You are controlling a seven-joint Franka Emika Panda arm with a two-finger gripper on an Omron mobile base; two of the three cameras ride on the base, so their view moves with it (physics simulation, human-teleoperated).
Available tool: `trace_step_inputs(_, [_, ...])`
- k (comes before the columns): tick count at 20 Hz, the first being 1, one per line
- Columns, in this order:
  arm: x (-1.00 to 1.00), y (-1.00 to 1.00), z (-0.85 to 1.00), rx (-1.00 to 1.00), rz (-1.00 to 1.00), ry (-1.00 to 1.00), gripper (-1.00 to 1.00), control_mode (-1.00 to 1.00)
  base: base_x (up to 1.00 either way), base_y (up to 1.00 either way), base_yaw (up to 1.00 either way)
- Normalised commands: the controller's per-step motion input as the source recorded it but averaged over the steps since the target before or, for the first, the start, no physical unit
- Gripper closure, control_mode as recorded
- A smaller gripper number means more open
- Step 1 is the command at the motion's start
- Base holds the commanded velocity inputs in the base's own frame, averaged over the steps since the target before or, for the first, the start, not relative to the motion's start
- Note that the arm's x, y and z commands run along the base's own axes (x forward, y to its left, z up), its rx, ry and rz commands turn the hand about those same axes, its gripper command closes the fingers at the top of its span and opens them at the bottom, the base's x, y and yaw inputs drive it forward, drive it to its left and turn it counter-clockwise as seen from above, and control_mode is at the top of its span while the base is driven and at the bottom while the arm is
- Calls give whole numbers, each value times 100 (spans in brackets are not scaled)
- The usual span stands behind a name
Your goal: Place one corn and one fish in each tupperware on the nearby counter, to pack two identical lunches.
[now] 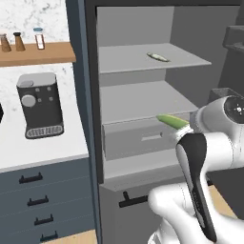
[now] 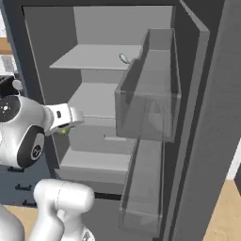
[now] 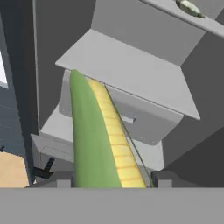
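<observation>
While clamped in the tool (image 3: 109, 183), green-husked corn (image 1: 172, 122), tip toward the fridge shelves (image 1: 143, 102).

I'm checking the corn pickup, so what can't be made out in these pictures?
- Gripper fingers: hand view, cut off by the bottom edge; green-husked corn cob lies between them.
- Cob's held end: left base view, hidden behind the white arm.
- Small pale fish on the upper shelf: too small for detail.
</observation>
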Motion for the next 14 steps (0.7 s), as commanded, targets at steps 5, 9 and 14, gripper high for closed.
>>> trace_step_inputs(5, [0, 0, 0, 0, 0, 0, 100, 100, -90, 96, 1])
trace_step_inputs(9, [0, 0, 0, 0, 0, 0, 100, 100, -23, 100, 0])
trace_step_inputs(14, [0, 0, 0, 0, 0, 0, 100, 100, 9, 100, 0])
